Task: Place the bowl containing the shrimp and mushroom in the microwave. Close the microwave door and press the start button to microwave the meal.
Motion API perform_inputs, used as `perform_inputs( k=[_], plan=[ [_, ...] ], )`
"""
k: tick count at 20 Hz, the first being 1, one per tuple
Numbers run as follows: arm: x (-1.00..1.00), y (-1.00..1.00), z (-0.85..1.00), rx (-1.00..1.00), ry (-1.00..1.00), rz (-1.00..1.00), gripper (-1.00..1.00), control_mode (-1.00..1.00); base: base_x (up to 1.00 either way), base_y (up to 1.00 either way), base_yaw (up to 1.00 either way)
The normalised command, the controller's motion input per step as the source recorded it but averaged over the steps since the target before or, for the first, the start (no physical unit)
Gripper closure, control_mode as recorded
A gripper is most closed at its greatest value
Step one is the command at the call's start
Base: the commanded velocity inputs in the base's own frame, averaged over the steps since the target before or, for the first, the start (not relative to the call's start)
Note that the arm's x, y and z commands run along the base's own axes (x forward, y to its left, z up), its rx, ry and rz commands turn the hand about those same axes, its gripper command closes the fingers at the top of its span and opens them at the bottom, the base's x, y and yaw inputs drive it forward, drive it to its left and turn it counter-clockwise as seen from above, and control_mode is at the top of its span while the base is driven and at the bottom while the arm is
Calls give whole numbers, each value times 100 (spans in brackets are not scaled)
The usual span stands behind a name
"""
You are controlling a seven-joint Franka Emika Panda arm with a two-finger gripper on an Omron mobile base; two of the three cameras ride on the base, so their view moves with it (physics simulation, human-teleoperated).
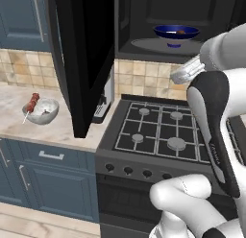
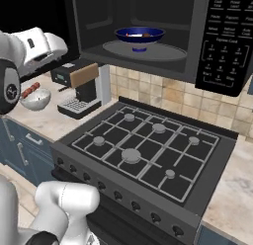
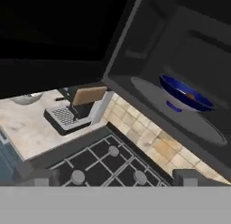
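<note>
The black microwave point(image 1: 144, 14) point(image 2: 96, 21) point(image 3: 144, 51) hangs above the stove. Its door point(image 1: 84, 54) point(image 3: 54, 29) is swung wide open to the left. The dark blue bowl point(image 1: 176, 32) point(image 2: 139, 35) point(image 3: 185, 94) stands upright on the grey turntable point(image 1: 153, 45) point(image 2: 165, 53) point(image 3: 144, 92) inside the cavity. Small orange-brown bits of the meal point(image 2: 146, 35) point(image 3: 191, 97) lie in it, too small to tell shrimp from mushroom. My gripper point(image 3: 115, 177) is open and holds nothing. It hangs outside the cavity, left of and below the bowl, to the right of the open door.
A keypad panel point(image 2: 228, 41) is on the microwave's right side. The gas stove point(image 1: 158, 131) point(image 2: 143, 150) lies below. A coffee machine point(image 2: 81, 88) point(image 3: 76, 108) and a pale grey bowl with a meat skewer point(image 1: 42, 110) point(image 2: 35, 98) stand on the left counter.
</note>
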Motion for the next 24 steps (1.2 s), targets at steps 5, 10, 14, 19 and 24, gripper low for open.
perform_inputs(
  k=[5,10,14,19,24],
  plan=[
    [-68,52,-15,-54,-13,13,-100,-100,0,0,0],
    [-52,17,-54,-40,-28,8,-100,-100,0,0,0],
    [-55,40,-18,-42,-20,4,-100,-100,0,0,0],
    [-67,66,13,-40,-6,0,-100,-100,0,0,0],
    [-64,96,18,-39,0,0,-100,-100,0,0,0]
  ],
)
